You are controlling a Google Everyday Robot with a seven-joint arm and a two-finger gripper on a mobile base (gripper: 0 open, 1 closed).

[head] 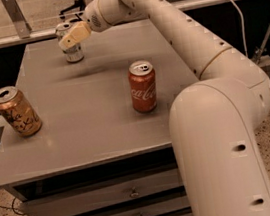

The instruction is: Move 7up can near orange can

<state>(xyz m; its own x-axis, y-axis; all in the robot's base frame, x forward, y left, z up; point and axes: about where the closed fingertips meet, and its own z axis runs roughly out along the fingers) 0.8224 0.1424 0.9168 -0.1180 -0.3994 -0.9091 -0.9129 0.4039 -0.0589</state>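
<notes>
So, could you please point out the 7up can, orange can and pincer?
7up can (74, 54): camera view, lower body.
orange can (19, 115): camera view, lettered side.
pincer (67, 40): camera view, tip, at the 7up can.

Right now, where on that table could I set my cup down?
Bare table lies between the orange can and the Coca-Cola can, down to the front edge. The far left is crowded: the gripper is at the 7up can, and the arm hangs over the far right.
</notes>
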